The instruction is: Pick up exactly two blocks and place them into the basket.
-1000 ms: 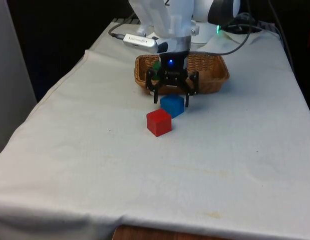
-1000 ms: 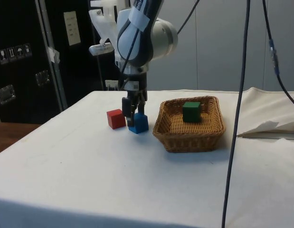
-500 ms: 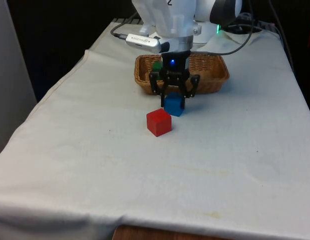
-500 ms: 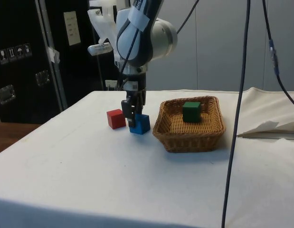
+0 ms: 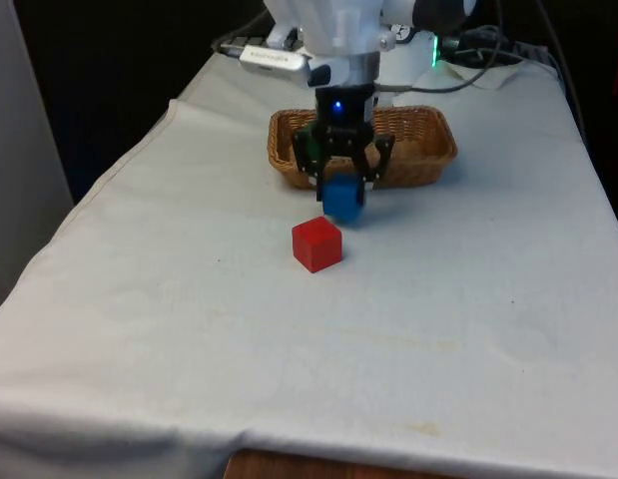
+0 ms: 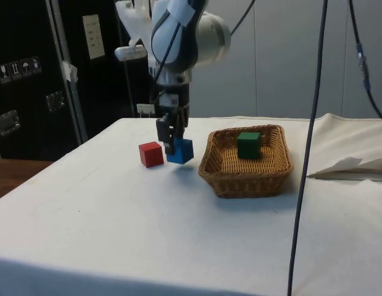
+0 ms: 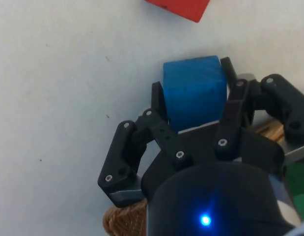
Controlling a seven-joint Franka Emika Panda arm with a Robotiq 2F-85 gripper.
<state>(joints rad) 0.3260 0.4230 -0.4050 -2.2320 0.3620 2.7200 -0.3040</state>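
**Step in hand: carry second block to basket**

My claw [image 5: 342, 180] grips the blue block [image 5: 342, 199] between both fingers, clear of the counter [image 5: 289, 329]. Next move, as I judge it: travel over the basket [image 6: 246, 168], which holds a green block [image 6: 249, 144], then release. The red block [image 5: 316, 243] rests nearby.

A white cloth [image 5: 289, 339] covers the table and hangs over its near edge in the front view. In the side view, black cables [image 6: 308, 154] hang down at the right, a folded white sheet [image 6: 351, 165] lies on the tabletop there, and dark cabinets [image 6: 30, 74] stand behind.
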